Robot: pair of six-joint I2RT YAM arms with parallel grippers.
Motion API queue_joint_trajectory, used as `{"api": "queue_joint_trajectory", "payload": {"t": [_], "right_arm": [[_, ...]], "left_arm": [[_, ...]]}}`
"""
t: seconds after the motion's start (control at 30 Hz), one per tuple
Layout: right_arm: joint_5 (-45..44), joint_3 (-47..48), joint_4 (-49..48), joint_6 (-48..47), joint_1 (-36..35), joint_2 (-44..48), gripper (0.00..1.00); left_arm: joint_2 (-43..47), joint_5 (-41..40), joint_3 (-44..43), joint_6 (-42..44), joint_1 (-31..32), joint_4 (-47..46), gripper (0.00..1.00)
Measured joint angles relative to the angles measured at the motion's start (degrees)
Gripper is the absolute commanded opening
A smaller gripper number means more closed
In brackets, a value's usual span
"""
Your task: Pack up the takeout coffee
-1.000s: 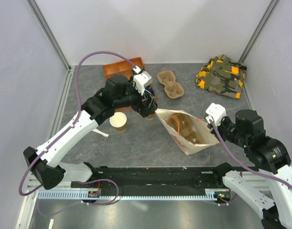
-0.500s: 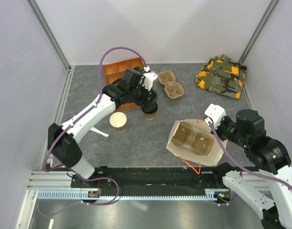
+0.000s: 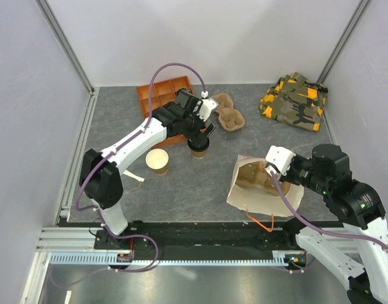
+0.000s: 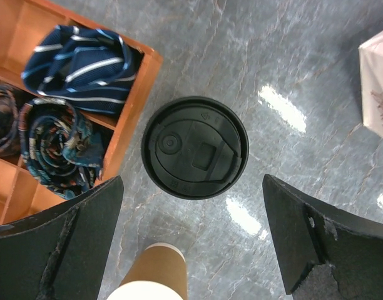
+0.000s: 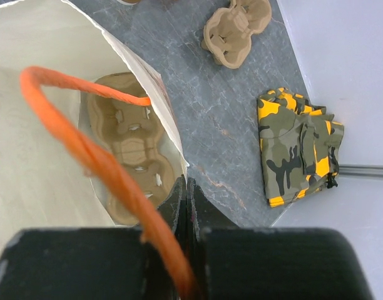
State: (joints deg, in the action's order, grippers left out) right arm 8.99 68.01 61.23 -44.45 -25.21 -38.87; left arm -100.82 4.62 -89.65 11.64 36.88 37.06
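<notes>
Coffee point(image 4: 194, 147) stands on the worktop point(image 4: 291, 75) beside the tray point(image 4: 141, 75), under our wide-open left gripper point(image 4: 191, 187); closing off-centre could tip it. Our right gripper point(image 5: 186, 187), pinched on the bag point(image 5: 41, 156) rim, might slip.

Left arm stretches forward, left end effector point(image 4: 191, 181) faces down, fingers wide apart; right end effector point(image 5: 186, 187) is pinched closed, wrist seemingly angled downward.
</notes>
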Motion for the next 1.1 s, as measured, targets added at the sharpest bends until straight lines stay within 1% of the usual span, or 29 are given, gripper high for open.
{"api": "queue_joint_trajectory", "payload": {"t": [0.23, 0.4, 0.63, 1.1], "right_arm": [[-0.07, 0.00, 0.07, 0.15, 0.00, -0.04, 0.00], [-0.11, 0.00, 0.07, 0.57, 0.00, -0.04, 0.00], [-0.50, 0.00, 0.09, 1.27, 0.00, -0.09, 0.00], [-0.55, 0.00, 0.07, 2.14, 0.00, -0.09, 0.00]], "left_arm": [[-1.49, -1.53, -0.28, 1.31, 1.73, 1.03, 1.00], [-4.48, -1.81, -3.08, 1.57, 2.93, 2.62, 1.00], [-7.52, -2.10, -6.51, 1.79, 3.06, 5.53, 1.00], [-9.42, -1.79, -11.30, 4.55, 3.10, 10.60, 1.00]]}}
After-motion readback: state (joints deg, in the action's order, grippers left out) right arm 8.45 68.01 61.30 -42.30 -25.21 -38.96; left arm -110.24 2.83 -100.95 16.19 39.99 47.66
